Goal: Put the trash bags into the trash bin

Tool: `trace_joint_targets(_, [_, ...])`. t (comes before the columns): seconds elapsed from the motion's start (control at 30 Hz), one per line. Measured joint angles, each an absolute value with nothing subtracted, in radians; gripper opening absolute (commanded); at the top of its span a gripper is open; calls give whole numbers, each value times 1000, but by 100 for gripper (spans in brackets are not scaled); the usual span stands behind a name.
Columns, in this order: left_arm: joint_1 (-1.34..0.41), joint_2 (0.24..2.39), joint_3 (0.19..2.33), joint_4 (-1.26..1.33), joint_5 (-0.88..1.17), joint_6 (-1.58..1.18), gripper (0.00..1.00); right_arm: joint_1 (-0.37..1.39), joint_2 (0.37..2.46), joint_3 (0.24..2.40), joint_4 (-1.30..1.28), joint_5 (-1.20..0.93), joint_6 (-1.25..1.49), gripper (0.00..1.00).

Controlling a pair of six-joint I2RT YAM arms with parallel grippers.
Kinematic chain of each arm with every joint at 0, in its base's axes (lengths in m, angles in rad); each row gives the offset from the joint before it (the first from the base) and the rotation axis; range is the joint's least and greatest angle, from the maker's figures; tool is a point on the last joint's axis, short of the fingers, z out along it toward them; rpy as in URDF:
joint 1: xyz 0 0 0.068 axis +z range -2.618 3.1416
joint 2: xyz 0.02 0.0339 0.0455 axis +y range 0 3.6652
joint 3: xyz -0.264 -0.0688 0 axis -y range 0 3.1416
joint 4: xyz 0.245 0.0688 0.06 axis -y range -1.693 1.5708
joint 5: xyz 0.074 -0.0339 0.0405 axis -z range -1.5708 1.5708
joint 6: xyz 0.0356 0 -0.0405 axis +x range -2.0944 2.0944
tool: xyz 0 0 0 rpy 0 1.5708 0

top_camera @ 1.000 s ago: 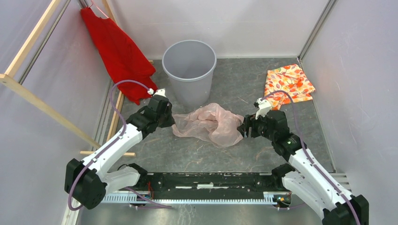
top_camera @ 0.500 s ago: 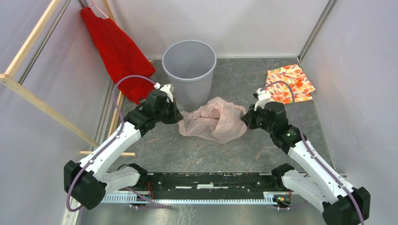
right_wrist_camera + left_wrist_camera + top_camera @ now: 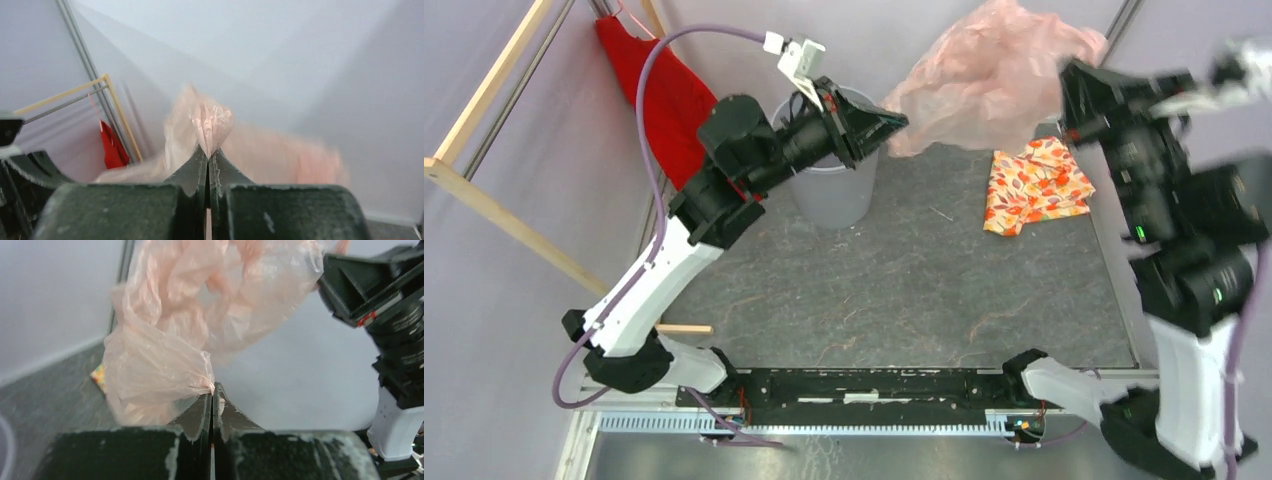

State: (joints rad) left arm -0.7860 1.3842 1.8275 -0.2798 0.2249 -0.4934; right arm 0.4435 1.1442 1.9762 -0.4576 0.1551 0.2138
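The pale pink trash bag (image 3: 989, 75) hangs in the air between both raised arms, up and to the right of the grey trash bin (image 3: 832, 195). My left gripper (image 3: 902, 121) is shut on the bag's left edge; in the left wrist view the film (image 3: 165, 355) bunches at the tips of my left gripper (image 3: 213, 388). My right gripper (image 3: 1067, 85) is shut on the bag's right side, and a pinch of bag (image 3: 212, 122) sticks up from the tips of my right gripper (image 3: 207, 150). The left arm covers most of the bin's mouth.
A red garment (image 3: 669, 95) hangs from a wooden rack (image 3: 494, 215) at the back left. An orange floral folded cloth (image 3: 1034, 185) lies on the floor at the right wall. White walls close in the back and both sides.
Both arms have lifted the bag off the floor and carried it high toward the back. The right gripper closed on the bag's right edge during this time.
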Motion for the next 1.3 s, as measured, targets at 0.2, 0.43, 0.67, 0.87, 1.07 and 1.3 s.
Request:
trace_joint_targets(0.2, [-942,1343,1571,-183,78,-420,2,445,697,1235,-242,123,246,0])
trace_joint_targets(0.43, [-1071,1373,1030,-406,-86,-420,2,524,675,607,-716,148,338,0])
trace_joint_targets(0.67, [-1105,1268,1480,-363,-184,-389,2,526,927,1629,-663,292,228,0])
trace_joint_targets(0.87, [-1100,1134,1464,-244,-340,-390,2,524,695,1245,-439,298,261,0])
trace_joint_targets(1.07, [-1097,1221,1137,-377,-306,-410,2,527,783,764,-706,268,319,0])
trace_joint_targets(1.3, [-1089,1570,1816,-469,-296,-294,2,528,1140,1750,-731,443,154,0])
